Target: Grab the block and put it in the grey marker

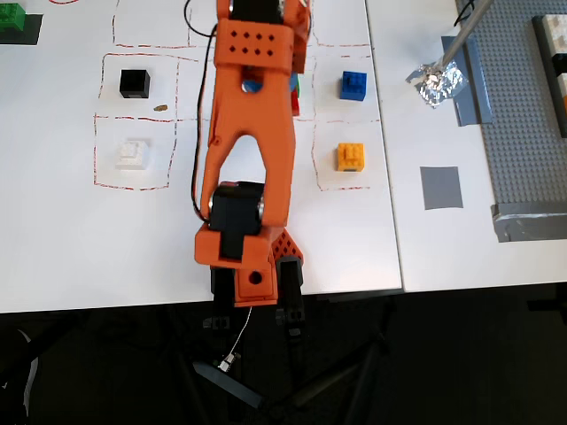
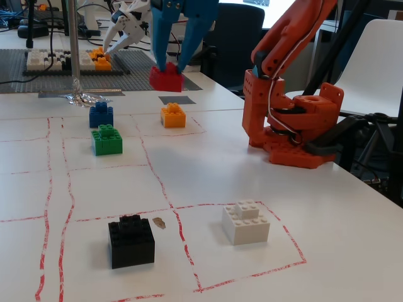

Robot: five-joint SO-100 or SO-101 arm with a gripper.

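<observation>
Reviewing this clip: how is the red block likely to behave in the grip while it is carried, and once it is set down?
The red block hangs clear of the table between the blue fingers, so it is probably light and rigid. It looks like smooth plastic, pinched only near its top, so it might slip or twist. Squat and flat-bottomed, it should sit without rolling or tipping.
</observation>
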